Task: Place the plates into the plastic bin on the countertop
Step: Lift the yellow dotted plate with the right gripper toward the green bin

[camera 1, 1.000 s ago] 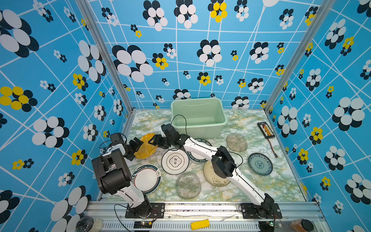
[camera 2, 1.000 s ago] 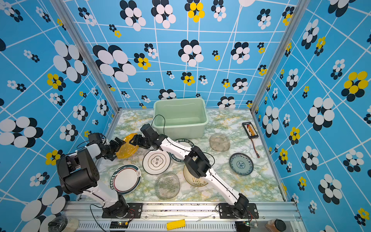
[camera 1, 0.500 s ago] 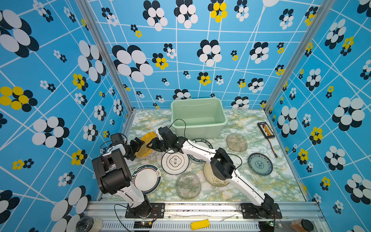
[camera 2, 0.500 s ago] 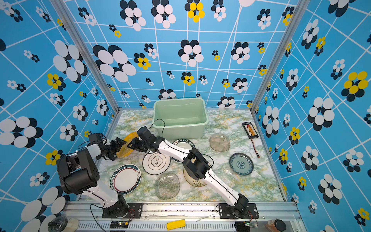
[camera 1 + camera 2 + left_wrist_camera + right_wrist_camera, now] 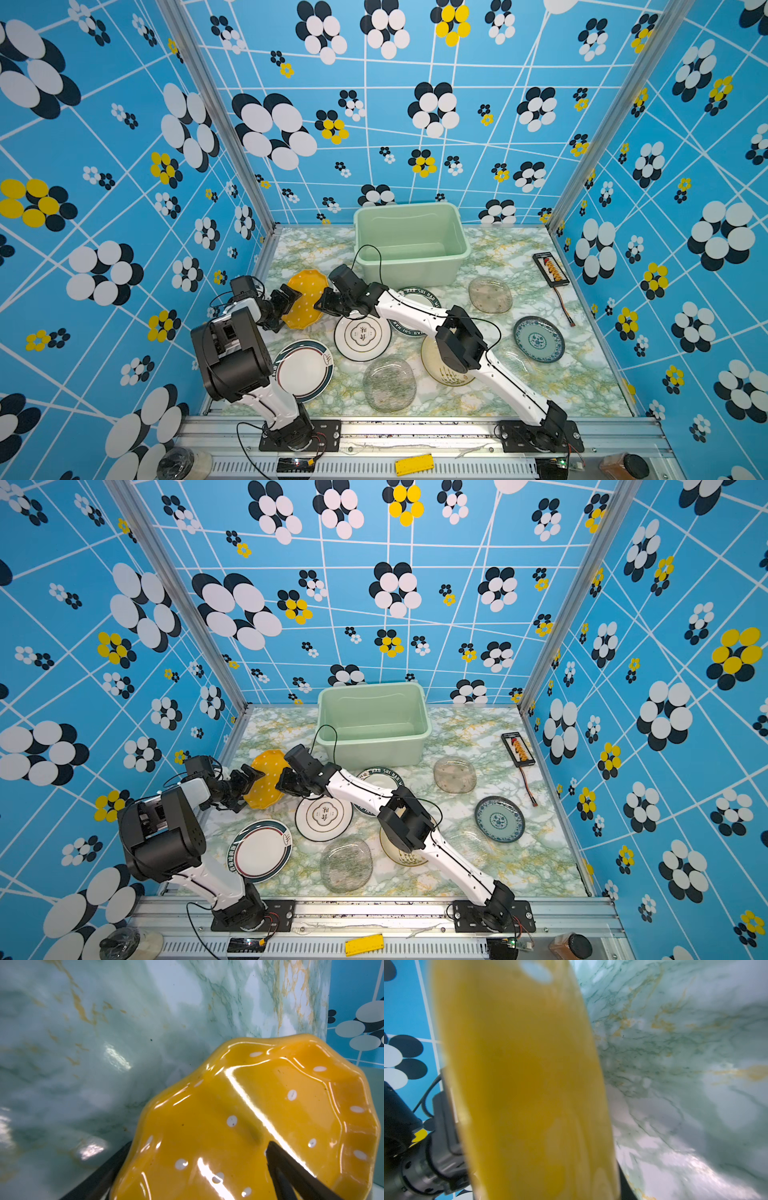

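Your L gripper (image 5: pixel 291 305) is wide open w/ the yellow plate (image 5: pixel 305 297) slotted btw its fingers. In the L wrist view one finger (image 5: pixel 291 1169) lies over the plate's top face and the other finger (image 5: pixel 99 1174) runs under its rim. Your R gripper (image 5: pixel 323 301) sits at the opposite rim, jaws narrowed. The R wrist view is mostly blurred plate (image 5: pixel 519 1084), so can't tell if it's clamped. The plate is tilted, near the bin's (image 5: pixel 411 268) front-left corner, outside it. A white plate (image 5: pixel 362 334) lies flat on the tabletop (image 5: pixel 582 374) in front of the bin, just beside your R gripper.
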Robot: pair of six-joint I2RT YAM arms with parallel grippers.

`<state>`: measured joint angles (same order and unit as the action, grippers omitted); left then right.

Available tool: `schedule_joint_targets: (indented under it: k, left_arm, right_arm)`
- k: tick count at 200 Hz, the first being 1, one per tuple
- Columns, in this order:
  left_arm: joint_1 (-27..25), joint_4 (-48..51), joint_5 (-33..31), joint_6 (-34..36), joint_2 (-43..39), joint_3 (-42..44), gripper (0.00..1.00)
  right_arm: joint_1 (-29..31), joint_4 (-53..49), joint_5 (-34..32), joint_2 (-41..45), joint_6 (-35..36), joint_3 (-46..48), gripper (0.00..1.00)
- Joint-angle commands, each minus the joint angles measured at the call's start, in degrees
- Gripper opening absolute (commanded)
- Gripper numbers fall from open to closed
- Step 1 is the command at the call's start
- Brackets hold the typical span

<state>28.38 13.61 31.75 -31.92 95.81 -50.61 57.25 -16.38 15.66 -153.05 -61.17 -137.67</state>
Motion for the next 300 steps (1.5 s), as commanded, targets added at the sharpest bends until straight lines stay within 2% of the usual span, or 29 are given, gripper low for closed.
schedule_joint_targets:
  k: [1, 51, 85, 144, 169, 199, 223, 252, 274, 300]
  left_arm:
    - [-0.82, 4.17, 1.39, -0.65, -2.47, 1.48, 0.99]
    - [-0.87, 6.30, 1.93, -0.48, -11.95, 1.75, 0.99]
    - [-0.86, 7.55, 4.92, -0.98, -18.98, 1.73, 0.99]
    - [-2.04, 2.59, 7.38, -10.88, -31.42, 4.48, 0.99]
    - [-6.13, 0.61, 7.19, -13.54, -36.67, 4.46, 0.99]
    - [-13.43, 4.57, 5.86, -11.86, -41.41, 1.92, 0.99]
    - [-17.58, 6.17, 6.49, -13.14, -43.76, 0.60, 0.99]
    - [-19.41, 5.38, 9.46, -17.60, -45.56, -0.85, 0.99]
    - [-21.11, 0.32, 12.24, -22.72, -45.55, -1.41, 0.99]
    - [-23.80, 1.14, 14.12, -22.11, -43.73, -4.20, 0.99]
  right_arm:
    - [0.40, -0.14, -2.65, 6.42, 4.14, -3.82, 0.09]
    - [-1.51, -4.83, -4.67, 11.68, 5.64, -4.54, 0.05]
    - [-3.20, -7.55, -5.00, 17.92, 7.70, -2.62, 0.04]
    - [-4.85, -22.07, -5.52, 27.92, 15.62, -2.21, 0.01]
    - [-7.00, -29.04, -1.55, 31.75, 18.80, -2.17, 0.00]
    - [-9.54, -35.59, -0.06, 36.17, 24.04, -1.43, 0.00]
    - [-11.72, -37.91, 2.23, 39.02, 26.91, -1.03, 0.00]
    - [-15.38, -39.13, 4.50, 41.14, 27.79, -1.02, 0.00]
    - [-17.80, -38.56, 8.33, 41.34, 27.68, -1.80, 0.00]
    - [-21.04, -38.47, 8.73, 41.05, 26.01, -2.86, 0.00]
